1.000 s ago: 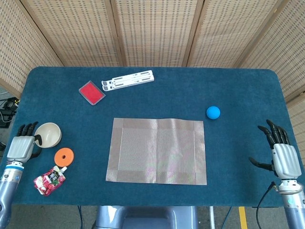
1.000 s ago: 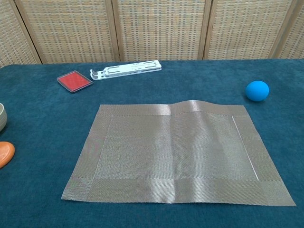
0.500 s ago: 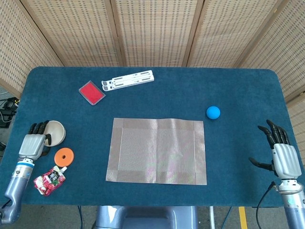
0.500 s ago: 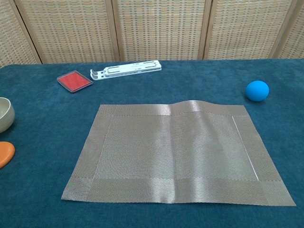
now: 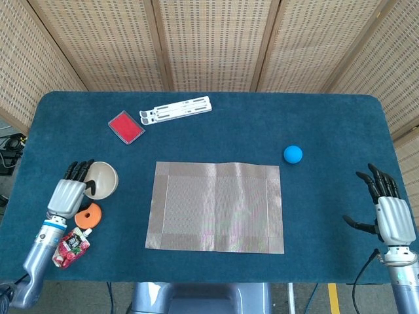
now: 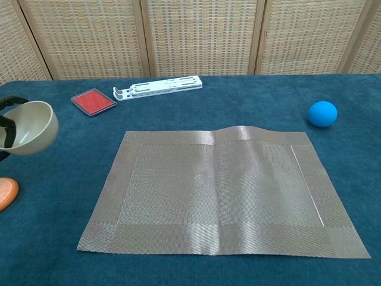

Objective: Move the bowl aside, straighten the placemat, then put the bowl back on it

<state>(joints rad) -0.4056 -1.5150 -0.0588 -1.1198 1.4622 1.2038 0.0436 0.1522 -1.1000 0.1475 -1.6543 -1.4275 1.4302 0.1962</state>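
Bowl (image 5: 101, 179), cream-coloured and round, was held tilted above the blue counter (image 5: 216, 124) at about 9 o'clock from the placemat (image 5: 216, 207), its mouth turned up and away from the mat in the chest view. Around it: an orange disc (image 5: 88, 214) at 6 o'clock, just beside the holding hand, with a red snack pouch (image 5: 69, 246) beyond it toward the near edge; a red flat case (image 5: 126, 126) at 12 o'clock; a white folding stand (image 5: 176, 109) at 1 o'clock, near the far edge. A blue ball (image 5: 292, 154) lay at 2 o'clock from the placemat, apart from it. Nothing lay on the mat or between it and the bowl.

The placemat, a grey-brown woven rectangle with a paler border, lay at counter centre with a slight ripple along its far edge in the chest view (image 6: 238, 131).

Left hand (image 5: 71, 193) gripped the bowl at its left rim, dark fingers (image 5: 80, 170) curled over the edge, forearm running back toward 7 o'clock. Right hand (image 5: 390, 214) hovered at the counter's right edge, held nothing, fingers spread wide and pointing to 12 o'clock.
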